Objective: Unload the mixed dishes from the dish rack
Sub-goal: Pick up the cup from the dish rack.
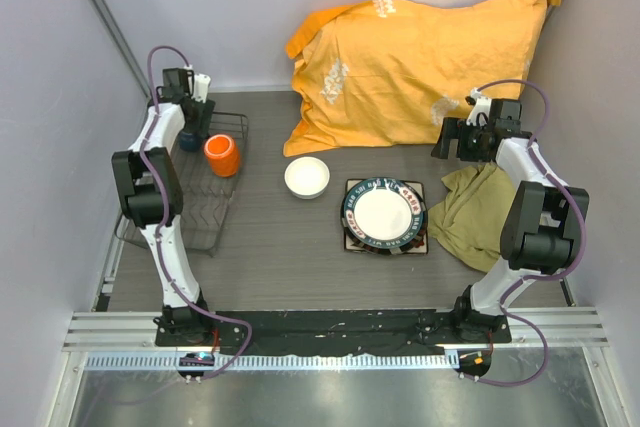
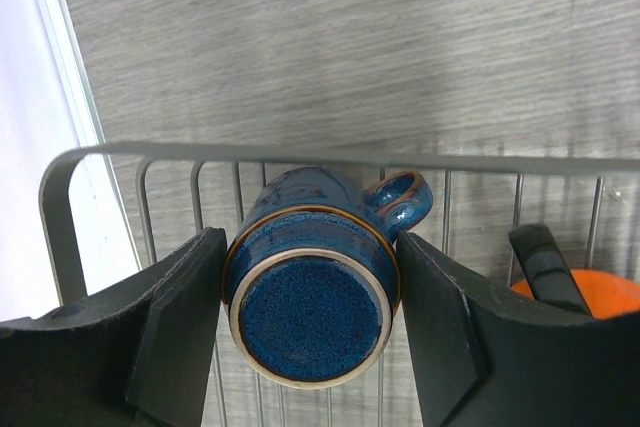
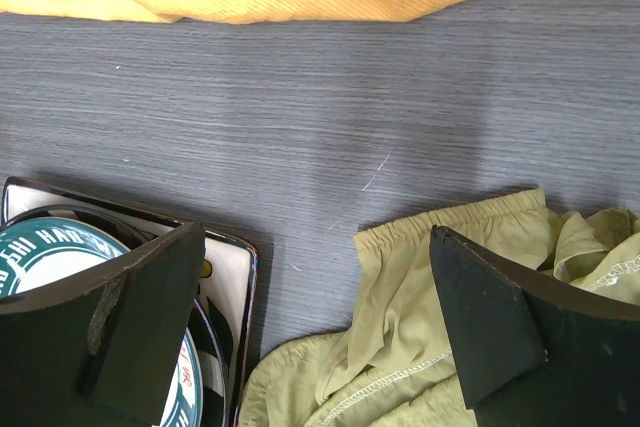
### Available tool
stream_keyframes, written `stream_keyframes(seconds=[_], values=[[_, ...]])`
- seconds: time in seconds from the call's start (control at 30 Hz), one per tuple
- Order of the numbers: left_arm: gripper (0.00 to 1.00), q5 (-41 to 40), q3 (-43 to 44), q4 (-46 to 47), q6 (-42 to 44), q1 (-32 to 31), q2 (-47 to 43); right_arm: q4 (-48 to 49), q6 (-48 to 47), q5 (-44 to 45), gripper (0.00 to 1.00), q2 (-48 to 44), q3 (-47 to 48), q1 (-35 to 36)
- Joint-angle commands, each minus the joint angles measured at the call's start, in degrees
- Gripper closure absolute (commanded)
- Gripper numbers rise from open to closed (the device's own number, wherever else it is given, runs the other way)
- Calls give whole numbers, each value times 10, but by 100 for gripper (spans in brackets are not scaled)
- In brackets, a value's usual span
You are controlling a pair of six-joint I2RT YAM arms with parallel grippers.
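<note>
My left gripper (image 2: 310, 247) straddles the small dark blue cup (image 2: 310, 319) in the dish rack (image 2: 300, 155); it is clamped. I should keep squeezing squarely, clear of the handle, then lift straight.

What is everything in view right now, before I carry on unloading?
dish rack: one, dark wire, left side of the table
blue cup: one, dark blue, in the rack's far end, base facing the left wrist camera
orange mug: one, orange, in the rack beside the cup
bowl: one, white, on the table right of the rack
round plates: two, stacked, upper one white with dark rim, on top of the square plate
square plate: one, white, mostly covered
orange cloth: one, orange, pale print, at the back
green garment: one, olive, right of the plates
table: one, dark grey
left claw: black, fingers either side of the blue cup, gripping it
right claw: black, open, above plates and garment
</note>
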Motion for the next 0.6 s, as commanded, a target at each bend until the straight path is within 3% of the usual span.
stream_keyframes(seconds=[0.0, 0.23, 0.33, 0.37, 0.57], values=[[63, 23, 7, -10, -7, -2, -66, 3, -7, -4, 0, -4, 22, 2], [74, 28, 3, -20, -16, -1, -103, 2, -7, -7, 0, -7, 22, 2], [90, 46, -2, -24, -23, -1, -119, 2, -7, -7, 0, -9, 22, 2], [100, 47, -3, -25, -28, -2, -124, 2, -7, -7, 0, -10, 22, 2], [100, 54, -23, -21, -36, 1, -183, 2, -6, -12, 0, -10, 23, 3]])
